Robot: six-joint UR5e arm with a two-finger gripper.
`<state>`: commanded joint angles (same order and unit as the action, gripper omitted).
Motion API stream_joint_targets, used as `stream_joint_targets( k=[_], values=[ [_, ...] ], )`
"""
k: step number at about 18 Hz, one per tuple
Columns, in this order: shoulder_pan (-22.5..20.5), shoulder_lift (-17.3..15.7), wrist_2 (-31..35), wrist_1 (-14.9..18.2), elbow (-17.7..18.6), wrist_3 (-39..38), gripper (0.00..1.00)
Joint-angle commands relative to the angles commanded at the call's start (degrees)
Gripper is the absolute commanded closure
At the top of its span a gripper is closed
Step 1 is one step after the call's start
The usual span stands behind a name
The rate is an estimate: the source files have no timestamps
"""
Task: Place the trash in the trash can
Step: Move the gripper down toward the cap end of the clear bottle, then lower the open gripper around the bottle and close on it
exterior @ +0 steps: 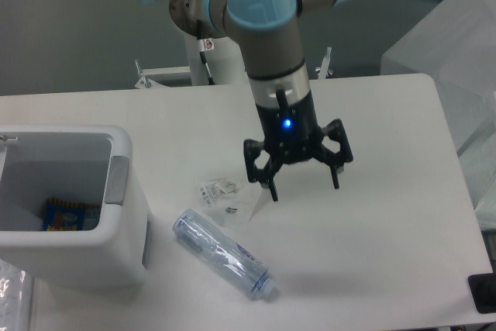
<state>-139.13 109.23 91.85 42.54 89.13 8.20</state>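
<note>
A clear plastic bottle (223, 254) with a bluish label lies on its side on the white table, cap toward the lower right. Just above it lies a crumpled clear wrapper (230, 198) with small print. The white trash can (116, 242) stands at the left edge, a grey handle patch on its right side. My gripper (305, 189) hangs open above the table, just right of the wrapper, nothing between its fingers. Its left fingertip (274, 194) is close to the wrapper's right corner.
Inside the trash can lies a blue and yellow packet (65, 214). A translucent covered box (457, 52) stands off the table's right side. A dark object (482, 292) sits at the lower right corner. The arm's base column (208, 56) rises behind the table.
</note>
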Motion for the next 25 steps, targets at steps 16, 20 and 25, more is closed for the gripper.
stream_joint_targets(
  k=[16,20,25],
  values=[
    [2.5,21.1,0.0,-0.6,-13.1,-25.7,0.00],
    [3.5,22.8,1.0,-0.4,-14.6,-27.7,0.00],
    [4.0,23.8,1.1,-0.4,-14.0,-28.7,0.00]
  ],
)
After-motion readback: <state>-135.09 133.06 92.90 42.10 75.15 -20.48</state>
